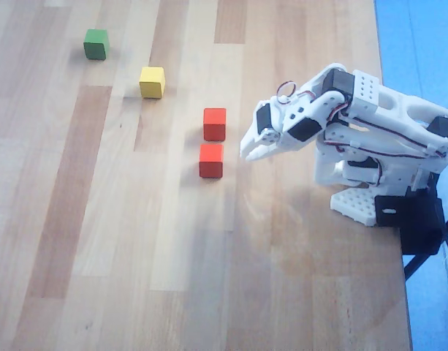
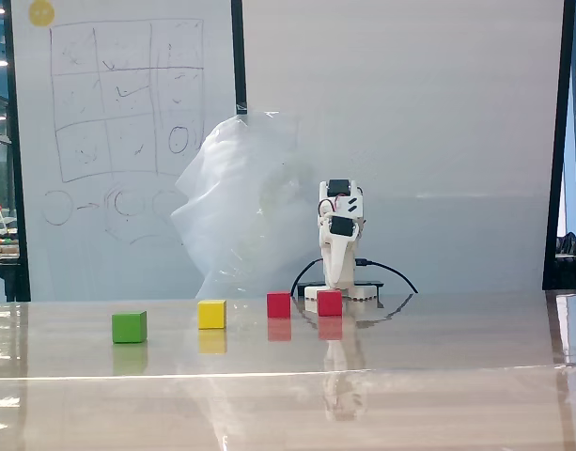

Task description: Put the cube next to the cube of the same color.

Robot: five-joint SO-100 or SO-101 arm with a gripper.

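Two small red cubes lie close together on the wooden table [image 1: 99, 256]. In the overhead view one red cube [image 1: 215, 123] lies just above the other red cube [image 1: 211, 160], a narrow gap between them. In the fixed view they show as a left cube [image 2: 279, 304] and a right cube [image 2: 330, 303]. My white gripper [image 1: 248, 151] is just right of both cubes, apart from them, jaws together and holding nothing. In the fixed view the gripper [image 2: 338, 280] hangs downward behind the right cube.
A yellow cube [image 1: 152, 82] and a green cube [image 1: 96, 44] lie further up-left; in the fixed view the yellow cube [image 2: 211, 314] and the green cube [image 2: 129, 327] sit left of the red ones. The arm base [image 1: 362, 201] stands by the table's right edge. A whiteboard [image 2: 118, 103] stands behind.
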